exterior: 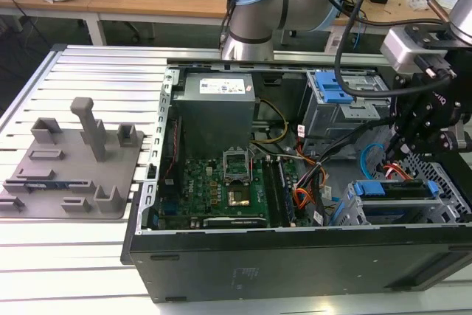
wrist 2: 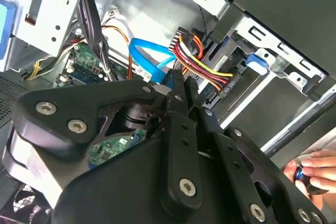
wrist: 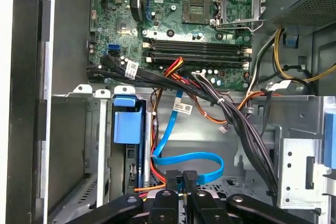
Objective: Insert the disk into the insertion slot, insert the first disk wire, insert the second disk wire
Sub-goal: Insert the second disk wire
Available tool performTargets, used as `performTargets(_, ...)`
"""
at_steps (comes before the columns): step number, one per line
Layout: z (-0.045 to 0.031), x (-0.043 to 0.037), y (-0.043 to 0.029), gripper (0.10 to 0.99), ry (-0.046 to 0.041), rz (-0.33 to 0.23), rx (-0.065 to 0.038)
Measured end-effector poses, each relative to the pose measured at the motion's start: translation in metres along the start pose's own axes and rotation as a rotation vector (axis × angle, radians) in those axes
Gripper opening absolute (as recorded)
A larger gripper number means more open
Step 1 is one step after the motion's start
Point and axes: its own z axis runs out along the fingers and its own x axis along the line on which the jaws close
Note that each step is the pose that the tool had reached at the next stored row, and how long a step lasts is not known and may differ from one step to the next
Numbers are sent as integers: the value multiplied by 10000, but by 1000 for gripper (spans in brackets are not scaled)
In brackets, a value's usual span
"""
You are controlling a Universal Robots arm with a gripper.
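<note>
Pincer point(wrist: 182, 178) fingers sit close together over the loop of the second disk wire point(wrist: 195, 157); I cannot tell whether they clamp it. Just beside it runs the first disk wire point(wrist 2: 202, 61), plugged into the disk point(exterior: 391, 188), which lies in the insertion slot point(exterior: 435, 212). Beyond lies the motherboard point(wrist: 178, 19).
</note>
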Motion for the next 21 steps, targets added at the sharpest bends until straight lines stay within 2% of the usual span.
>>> performTargets(4, 3, 52, 2, 161, -4, 291, 9)
performTargets(7, -1, 224, 9, 161, -13, 287, 9)
performTargets(8, 2, 238, 17, 161, -20, 245, 8)
performTargets(21, 2, 296, 27, 161, -24, 174, 6)
